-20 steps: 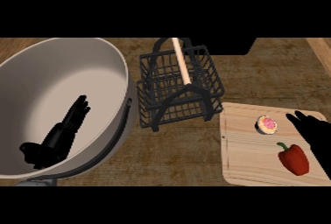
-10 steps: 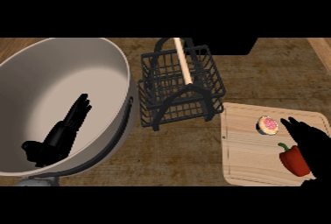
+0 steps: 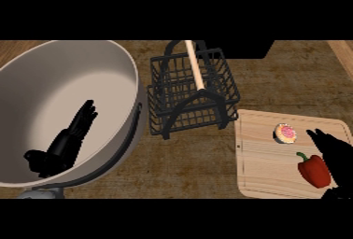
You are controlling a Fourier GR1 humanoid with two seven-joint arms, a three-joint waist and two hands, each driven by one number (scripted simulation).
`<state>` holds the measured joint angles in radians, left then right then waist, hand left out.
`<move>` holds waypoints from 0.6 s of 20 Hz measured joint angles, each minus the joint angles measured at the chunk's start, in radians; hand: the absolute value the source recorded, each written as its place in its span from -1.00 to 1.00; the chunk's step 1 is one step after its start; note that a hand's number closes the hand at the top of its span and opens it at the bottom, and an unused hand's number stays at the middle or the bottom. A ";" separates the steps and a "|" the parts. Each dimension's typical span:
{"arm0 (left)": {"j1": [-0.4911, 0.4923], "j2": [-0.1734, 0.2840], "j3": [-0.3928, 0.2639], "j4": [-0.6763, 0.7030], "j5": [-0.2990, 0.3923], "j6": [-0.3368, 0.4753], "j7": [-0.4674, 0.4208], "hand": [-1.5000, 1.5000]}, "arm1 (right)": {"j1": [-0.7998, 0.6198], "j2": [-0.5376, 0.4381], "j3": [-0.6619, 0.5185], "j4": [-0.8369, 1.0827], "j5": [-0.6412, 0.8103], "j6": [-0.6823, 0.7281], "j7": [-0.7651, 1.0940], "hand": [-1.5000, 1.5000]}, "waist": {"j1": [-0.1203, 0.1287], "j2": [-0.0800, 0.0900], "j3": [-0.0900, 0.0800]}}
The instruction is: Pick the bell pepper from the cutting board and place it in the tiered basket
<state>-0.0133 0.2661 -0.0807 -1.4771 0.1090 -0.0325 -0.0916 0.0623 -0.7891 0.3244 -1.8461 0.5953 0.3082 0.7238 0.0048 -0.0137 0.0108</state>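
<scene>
One cutting board lies at the worktop's right edge. It carries one red bell pepper near its right edge and one round pink-topped item toward its far edge. The right robot hand lies released, fingers straight, just beside the pepper. One black tiered basket stands mid-worktop. One large bowl occupies the left edge; the left robot hand shows over it, released.

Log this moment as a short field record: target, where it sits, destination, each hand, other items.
target: bell pepper, red
location: on cutting board, right part
destination: tiered basket, black wire, wooden handle, left of the board
right hand: open, at the pepper's right side, not closed round it
left hand: open, over the large bowl
other: round pink-topped item on board
</scene>
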 measured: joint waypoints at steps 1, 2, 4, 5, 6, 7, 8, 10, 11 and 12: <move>-0.004 0.002 0.003 -0.001 0.003 -0.007 0.008 0.00 | 0.003 0.008 0.000 0.021 0.011 -0.011 -0.019 -1.00 | 0.000 0.001 0.000; -0.007 0.000 0.007 0.002 0.001 -0.006 0.012 0.00 | 0.009 0.016 0.002 0.038 0.021 -0.024 -0.037 -1.00 | 0.000 0.000 0.000; -0.002 -0.009 0.003 -0.008 -0.011 -0.003 0.017 0.00 | -0.002 0.027 -0.004 0.063 0.025 -0.016 -0.052 -1.00 | 0.002 0.001 -0.001; 0.001 -0.016 0.004 -0.002 -0.016 -0.001 0.004 0.00 | -0.003 0.032 -0.007 0.075 0.028 -0.017 -0.061 -1.00 | 0.002 0.000 -0.001; -0.001 -0.019 0.007 0.003 -0.018 -0.003 -0.002 0.00 | -0.010 0.040 -0.003 0.100 0.039 -0.023 -0.076 -1.00 | 0.003 0.000 0.000; -0.004 -0.019 0.008 0.000 -0.020 -0.002 0.011 0.00 | -0.016 0.052 0.002 0.114 0.048 -0.024 -0.080 -1.00 | 0.004 0.000 0.000; -0.001 -0.021 0.010 0.003 -0.017 -0.010 0.003 0.00 | -0.018 0.056 -0.004 0.129 0.047 -0.025 -0.092 -1.00 | 0.003 0.000 0.000; -0.005 -0.019 0.016 0.000 -0.015 -0.019 0.019 0.00 | -0.009 0.068 -0.003 0.144 0.062 -0.033 -0.111 -1.00 | 0.002 0.001 -0.001; -0.010 -0.018 0.020 0.005 -0.015 -0.025 0.016 0.00 | -0.018 0.081 0.001 0.154 0.069 -0.032 -0.113 -1.00 | 0.002 0.001 0.000; -0.011 -0.016 0.020 -0.003 -0.017 -0.027 0.031 0.00 | -0.006 0.078 -0.004 0.166 0.075 -0.046 -0.139 -1.00 | 0.002 0.001 -0.001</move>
<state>-0.0247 0.2498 -0.0609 -1.4806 0.0922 -0.0591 -0.0609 0.0563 -0.7112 0.3204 -1.6803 0.6705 0.2626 0.5848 0.0064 -0.0123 0.0097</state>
